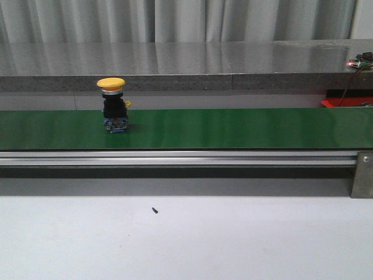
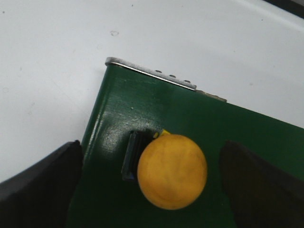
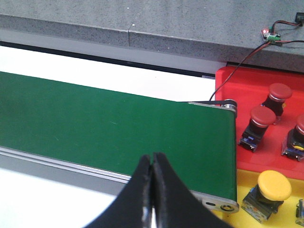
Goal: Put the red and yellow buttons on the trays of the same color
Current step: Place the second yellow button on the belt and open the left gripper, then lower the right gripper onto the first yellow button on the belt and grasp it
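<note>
A yellow button (image 1: 111, 85) with a black body stands upright on the green conveyor belt (image 1: 233, 128), left of centre. From above, the yellow button (image 2: 172, 171) sits between the wide-apart fingers (image 2: 42, 185) of my open left gripper (image 2: 151, 156), touching neither. My right gripper (image 3: 152, 157) is shut on nothing, above the belt's near rail by its right end. Beyond that end lies the red tray (image 3: 228, 80) holding red buttons (image 3: 262, 116), and the yellow tray (image 3: 244, 176) holding a yellow button (image 3: 274, 185). Neither gripper shows in the front view.
A grey stone ledge (image 1: 186, 64) runs behind the belt, with a small circuit board and wires (image 1: 358, 61) at its right end. An aluminium rail (image 1: 175, 157) edges the belt's front. A small dark speck (image 1: 155, 210) lies on the white table.
</note>
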Robot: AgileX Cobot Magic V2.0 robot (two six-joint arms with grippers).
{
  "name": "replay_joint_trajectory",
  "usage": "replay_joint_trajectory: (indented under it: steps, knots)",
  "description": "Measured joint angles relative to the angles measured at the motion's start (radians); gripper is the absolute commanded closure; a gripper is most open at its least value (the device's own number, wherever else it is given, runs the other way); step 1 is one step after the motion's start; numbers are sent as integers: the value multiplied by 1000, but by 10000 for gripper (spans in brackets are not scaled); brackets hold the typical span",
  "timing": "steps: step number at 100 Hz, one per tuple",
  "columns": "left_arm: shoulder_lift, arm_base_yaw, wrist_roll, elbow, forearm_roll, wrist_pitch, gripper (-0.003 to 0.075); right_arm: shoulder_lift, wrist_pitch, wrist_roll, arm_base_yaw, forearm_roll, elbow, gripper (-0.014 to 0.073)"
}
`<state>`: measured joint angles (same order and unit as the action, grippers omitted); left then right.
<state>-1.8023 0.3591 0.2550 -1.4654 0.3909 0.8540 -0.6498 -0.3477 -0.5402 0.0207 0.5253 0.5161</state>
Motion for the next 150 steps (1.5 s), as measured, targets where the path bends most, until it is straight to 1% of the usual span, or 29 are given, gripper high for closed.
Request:
replay_joint_trajectory:
  steps: [10, 17, 22, 27, 29, 36, 38, 41, 58, 79, 94, 116, 142, 150]
  knots:
    - [56, 0, 26, 2, 0, 30, 189, 0, 0, 0, 0, 2, 0, 651]
    - [100, -9, 41, 2, 0, 53, 256, 0, -2, 0, 0, 6, 0, 651]
    - [132, -16, 47, 2, 0, 66, 330, 0, -6, 0, 0, 9, 0, 651]
    - [164, -29, 49, 2, 0, 79, 438, 0, -11, 0, 0, 11, 0, 651]
    - [178, -36, 53, 4, 0, 82, 468, 0, -13, 0, 0, 10, 0, 651]
    - [225, -64, 69, 13, 0, 95, 637, 0, -26, 0, 0, 10, 0, 651]
    - [239, -74, 74, 20, 0, 98, 667, 0, -29, 0, 0, 10, 0, 651]
    - [257, -86, 78, 32, 0, 102, 740, 0, -36, 0, 0, 10, 0, 651]
    - [372, -162, 96, 123, -4, 108, 740, -3, -66, 0, 0, 10, 12, 651]
    - [547, -217, 100, 278, -13, 99, 740, -62, -143, 0, -16, 10, 64, 651]
    - [691, -224, 102, 395, -22, 80, 740, -155, -193, 0, -54, 10, 127, 651]
    - [887, -224, 102, 545, -35, 74, 740, -327, -279, 0, -115, 10, 275, 651]
    - [1069, -224, 104, 652, -43, 71, 740, -548, -350, 0, -206, 3, 467, 650]
    - [1104, -224, 104, 665, -44, 71, 740, -612, -376, 0, -227, 0, 531, 618]
